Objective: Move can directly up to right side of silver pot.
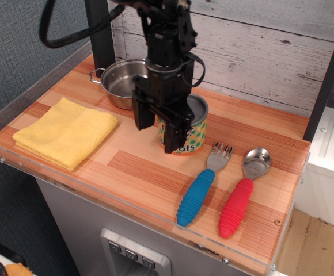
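Beside the silver pot (121, 82), jaws apparently push the can (191, 133).

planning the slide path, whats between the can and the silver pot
Only the pincer pushing the can; bare wood otherwise up to the silver pot, per the single view.

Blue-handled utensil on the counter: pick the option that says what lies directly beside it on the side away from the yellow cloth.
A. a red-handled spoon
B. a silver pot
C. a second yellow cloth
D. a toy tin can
A: the red-handled spoon lies just beyond the blue-handled fork, roughly parallel to it, on the side away from the yellow cloth; the silver pot and can sit farther back.
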Robot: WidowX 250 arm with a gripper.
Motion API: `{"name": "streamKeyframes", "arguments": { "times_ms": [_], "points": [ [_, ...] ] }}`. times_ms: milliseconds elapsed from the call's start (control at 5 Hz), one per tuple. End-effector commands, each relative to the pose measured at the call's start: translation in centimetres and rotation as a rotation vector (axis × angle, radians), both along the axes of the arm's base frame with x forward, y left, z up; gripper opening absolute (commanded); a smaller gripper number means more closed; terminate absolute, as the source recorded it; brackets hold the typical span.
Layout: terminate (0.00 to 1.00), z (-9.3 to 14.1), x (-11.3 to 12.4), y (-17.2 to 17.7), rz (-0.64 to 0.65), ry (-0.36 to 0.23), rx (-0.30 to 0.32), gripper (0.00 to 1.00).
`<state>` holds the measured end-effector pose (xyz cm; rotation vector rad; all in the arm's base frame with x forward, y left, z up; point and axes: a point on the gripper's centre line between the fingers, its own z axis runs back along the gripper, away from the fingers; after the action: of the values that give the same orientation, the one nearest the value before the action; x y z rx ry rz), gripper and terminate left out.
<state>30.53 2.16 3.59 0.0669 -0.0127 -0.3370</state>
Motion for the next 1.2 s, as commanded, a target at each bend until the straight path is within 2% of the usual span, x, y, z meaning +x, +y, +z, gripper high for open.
{"name": "streamKeyframes", "arguments": {
  "times_ms": [0, 800, 1000],
  "points": [
    [0.0, 1.5, 2.7, 0.1, -0.025, -0.092, -0.026, 1.0],
    [0.0, 1.8, 6.0, -1.7, -0.076, -0.159, -0.036, 1.0],
    [0.0, 2.2, 6.0, -2.0, -0.082, -0.179, -0.043, 1.0]
  ]
}}
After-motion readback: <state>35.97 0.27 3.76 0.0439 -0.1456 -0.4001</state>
